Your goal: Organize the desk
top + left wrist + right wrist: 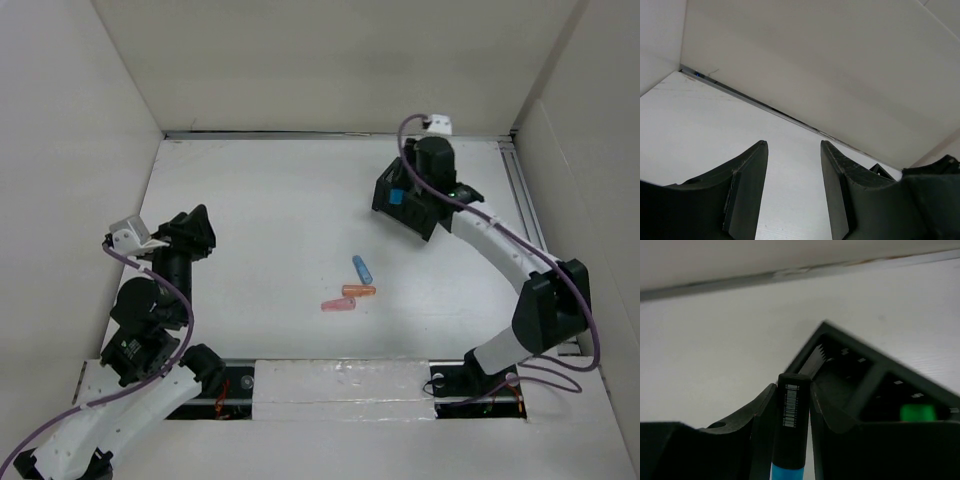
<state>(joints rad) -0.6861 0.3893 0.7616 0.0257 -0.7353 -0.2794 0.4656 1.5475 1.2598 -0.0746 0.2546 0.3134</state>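
Observation:
The desk is a white tabletop with white walls. My right gripper hangs over a black compartmented box at the back right. In the right wrist view it is shut on a marker with a black barcoded end and a blue body, held just beside the box's corner. Something green lies in one compartment. My left gripper is open and empty over the left side of the desk; its fingers frame bare tabletop.
Three short markers lie loose at mid-desk: a blue one, an orange one and a pink one. A metal rail runs along the right edge. White walls close the back and sides.

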